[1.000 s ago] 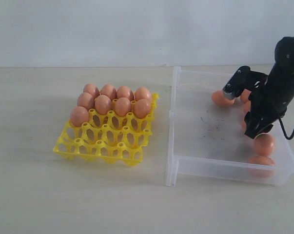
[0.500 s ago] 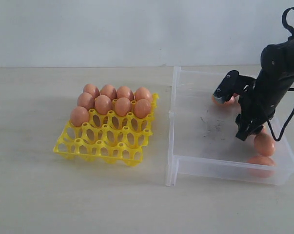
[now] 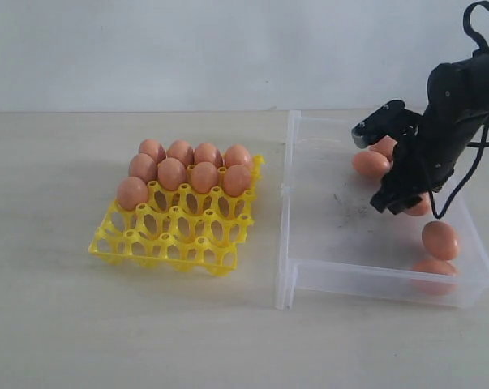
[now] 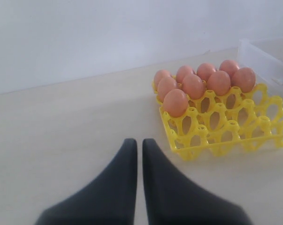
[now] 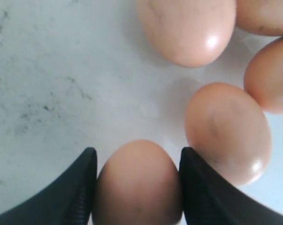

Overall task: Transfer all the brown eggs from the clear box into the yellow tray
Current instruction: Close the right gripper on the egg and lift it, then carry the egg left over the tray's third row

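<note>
My right gripper is inside the clear box, shut on one brown egg that fills the gap and touches both fingers. In the exterior view the right gripper is low over the box's right half, and the arm hides the gripped egg. Other brown eggs lie loose nearby. The yellow tray holds several brown eggs in its far rows. The left gripper is shut and empty over bare table in front of the yellow tray.
The box floor is smudged, with bare room on its left half. An egg rests against the box's front right wall. The tray's near two rows of cups stand empty. A black cable loops above the right arm.
The right gripper moved toward the back of the box, away from the two front eggs, and its jaws narrowed onto an egg. Tray and left gripper are unchanged.
</note>
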Robot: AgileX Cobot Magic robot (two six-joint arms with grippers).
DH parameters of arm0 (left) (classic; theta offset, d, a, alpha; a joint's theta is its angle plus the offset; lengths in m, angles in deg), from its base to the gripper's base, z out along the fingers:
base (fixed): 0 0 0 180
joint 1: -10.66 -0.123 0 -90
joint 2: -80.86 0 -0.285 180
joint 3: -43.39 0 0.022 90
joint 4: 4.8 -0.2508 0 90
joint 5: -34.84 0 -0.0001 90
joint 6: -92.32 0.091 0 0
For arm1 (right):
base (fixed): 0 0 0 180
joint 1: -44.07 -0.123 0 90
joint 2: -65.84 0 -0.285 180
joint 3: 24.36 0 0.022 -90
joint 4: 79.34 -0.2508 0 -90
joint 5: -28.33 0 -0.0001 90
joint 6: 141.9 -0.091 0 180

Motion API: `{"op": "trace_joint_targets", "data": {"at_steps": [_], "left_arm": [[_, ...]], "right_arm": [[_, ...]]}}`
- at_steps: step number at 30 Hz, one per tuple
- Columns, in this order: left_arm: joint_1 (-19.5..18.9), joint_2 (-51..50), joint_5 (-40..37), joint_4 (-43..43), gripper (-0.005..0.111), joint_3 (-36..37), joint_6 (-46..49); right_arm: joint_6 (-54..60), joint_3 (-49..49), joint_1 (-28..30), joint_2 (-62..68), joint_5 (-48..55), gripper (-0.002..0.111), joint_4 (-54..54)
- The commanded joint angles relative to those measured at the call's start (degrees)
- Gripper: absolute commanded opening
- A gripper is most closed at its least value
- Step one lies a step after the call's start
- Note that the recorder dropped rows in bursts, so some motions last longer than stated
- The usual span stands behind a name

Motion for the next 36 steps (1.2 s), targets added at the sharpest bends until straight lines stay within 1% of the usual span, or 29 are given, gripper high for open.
{"op": "trace_joint_targets", "data": {"at_steps": [1, 6, 11, 15, 20, 22, 24, 26, 29, 30, 31, 33, 36], "left_arm": [[0.3, 0.2, 0.1, -0.1, 0.004, 0.2, 0.0], [0.3, 0.2, 0.1, -0.1, 0.004, 0.2, 0.0], [0.3, 0.2, 0.1, -0.1, 0.004, 0.2, 0.0], [0.3, 0.2, 0.1, -0.1, 0.004, 0.2, 0.0], [0.3, 0.2, 0.1, -0.1, 0.004, 0.2, 0.0], [0.3, 0.2, 0.1, -0.1, 0.004, 0.2, 0.0], [0.3, 0.2, 0.1, -0.1, 0.004, 0.2, 0.0], [0.3, 0.2, 0.1, -0.1, 0.004, 0.2, 0.0], [0.3, 0.2, 0.1, -0.1, 0.004, 0.2, 0.0], [0.3, 0.2, 0.1, -0.1, 0.004, 0.2, 0.0], [0.3, 0.2, 0.1, -0.1, 0.004, 0.2, 0.0], [0.3, 0.2, 0.1, -0.1, 0.004, 0.2, 0.0], [0.3, 0.2, 0.1, -0.1, 0.004, 0.2, 0.0]], "right_arm": [[-0.7, 0.3, -0.1, -4.1, -3.7, 0.000, -7.1], [1.8, -2.0, -0.6, -8.6, -10.8, 0.000, -16.5], [5.4, -7.6, -2.9, -12.8, -22.2, 0.000, -24.1], [5.3, -13.3, -7.2, -14.3, -34.2, 0.000, -25.7], [0.6, -17.4, -14.5, -14.4, -48.3, 0.000, -24.5], [-4.1, -18.4, -17.8, -14.4, -54.3, 0.000, -21.6], [-10.6, -19.3, -20.5, -14.4, -60.2, 0.000, -16.2], [-20.2, -20.2, -22.4, -14.4, -66.6, 0.000, -6.5], [-33.9, -20.8, -23.0, -13.2, -77.5, 0.000, 9.5], [-37.1, -20.7, -23.0, -12.5, -80.7, 0.000, 12.6], [-39.6, -20.7, -23.0, -11.5, -84.2, 0.000, 15.0], [-40.9, -20.7, -23.0, -8.2, -91.1, 0.000, 17.0], [-41.2, -18.3, -23.0, -3.1, -92.7, 0.000, 21.0]]}}
